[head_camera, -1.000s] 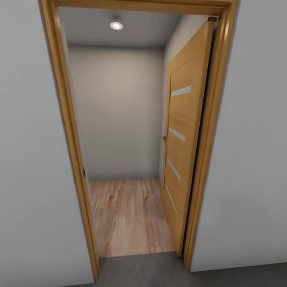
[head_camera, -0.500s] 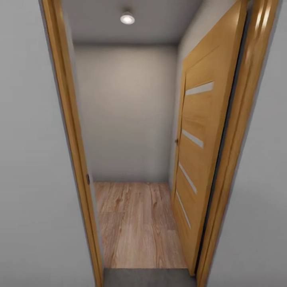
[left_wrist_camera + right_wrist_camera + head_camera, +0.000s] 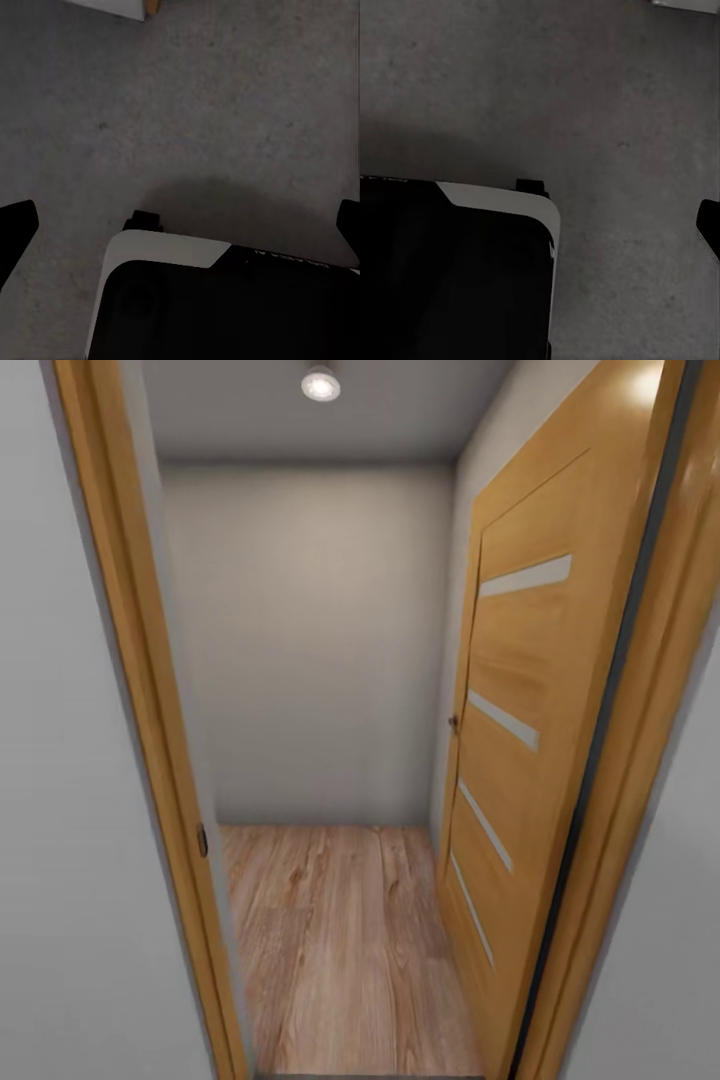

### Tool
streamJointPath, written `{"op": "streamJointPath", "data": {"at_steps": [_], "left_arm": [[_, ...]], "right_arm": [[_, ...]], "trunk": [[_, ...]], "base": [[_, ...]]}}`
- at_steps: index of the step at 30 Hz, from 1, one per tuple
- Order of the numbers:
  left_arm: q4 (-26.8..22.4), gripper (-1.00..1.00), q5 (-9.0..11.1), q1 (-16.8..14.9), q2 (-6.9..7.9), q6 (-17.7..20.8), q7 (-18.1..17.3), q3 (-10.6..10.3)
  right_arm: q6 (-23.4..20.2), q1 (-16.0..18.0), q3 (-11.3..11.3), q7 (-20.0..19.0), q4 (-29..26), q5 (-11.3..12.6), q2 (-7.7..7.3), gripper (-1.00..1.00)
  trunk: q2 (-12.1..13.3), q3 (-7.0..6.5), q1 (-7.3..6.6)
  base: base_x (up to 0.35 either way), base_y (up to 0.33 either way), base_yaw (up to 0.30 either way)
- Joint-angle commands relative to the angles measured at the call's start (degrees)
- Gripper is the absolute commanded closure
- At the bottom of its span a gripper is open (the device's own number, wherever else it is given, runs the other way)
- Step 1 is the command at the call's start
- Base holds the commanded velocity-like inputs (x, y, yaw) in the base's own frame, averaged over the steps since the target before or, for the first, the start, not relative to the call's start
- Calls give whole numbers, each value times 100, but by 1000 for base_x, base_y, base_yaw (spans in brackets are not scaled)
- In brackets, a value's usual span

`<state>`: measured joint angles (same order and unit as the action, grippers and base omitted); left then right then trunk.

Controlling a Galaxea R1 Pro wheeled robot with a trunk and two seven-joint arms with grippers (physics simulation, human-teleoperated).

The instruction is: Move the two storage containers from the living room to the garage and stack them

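Doorway (image 3: 130, 690): wood frame, door (image 3: 530, 690) swung open onto plank hallway floor (image 3: 340, 940)
Floor (image 3: 225, 97): dark grey under both wrists
Left gripper (image 3: 180, 225): fingers spread, empty
Right gripper: one fingertip (image 3: 709, 225) visible, state unclear
Base (image 3: 450, 270): black, white-edged

Floor (image 3: 225, 97): we see a dark grey, rough, concrete-like surface beneath us in the left wrist view, lightly mottled and bare.
Floor, right wrist view (image 3: 607, 97): we see the same dark grey rough surface.
Floor, head view (image 3: 370, 1076): we see a thin grey strip at the doorway threshold, meeting light wood planks.
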<state>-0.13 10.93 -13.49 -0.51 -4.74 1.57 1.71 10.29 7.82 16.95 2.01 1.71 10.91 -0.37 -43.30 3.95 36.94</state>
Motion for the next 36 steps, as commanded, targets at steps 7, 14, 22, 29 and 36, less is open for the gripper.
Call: {"op": "streamJointPath", "data": {"at_steps": [7,14,22,29,36], "left_arm": [[5,-100,24,-5,-2,-21,10,14],[5,-100,23,-5,-3,-27,10,14],[5,-100,23,-5,-10,-27,10,14],[5,-100,23,-5,-12,-58,10,14],[5,-100,30,-5,-30,-83,10,14]], "right_arm": [[43,8,46,9,22,60,5,-100],[35,4,46,10,23,61,10,-100],[34,7,45,10,23,61,17,-100],[34,6,45,7,23,61,19,-100],[34,5,45,1,23,61,11,-100]], "trunk": [[-7,9,5],[-7,9,5],[-7,9,5],[-7,9,5],[-7,9,5]], "base": [[321,0,0],[321,0,0],[321,0,0],[253,-30,0],[29,-12,0]]}}
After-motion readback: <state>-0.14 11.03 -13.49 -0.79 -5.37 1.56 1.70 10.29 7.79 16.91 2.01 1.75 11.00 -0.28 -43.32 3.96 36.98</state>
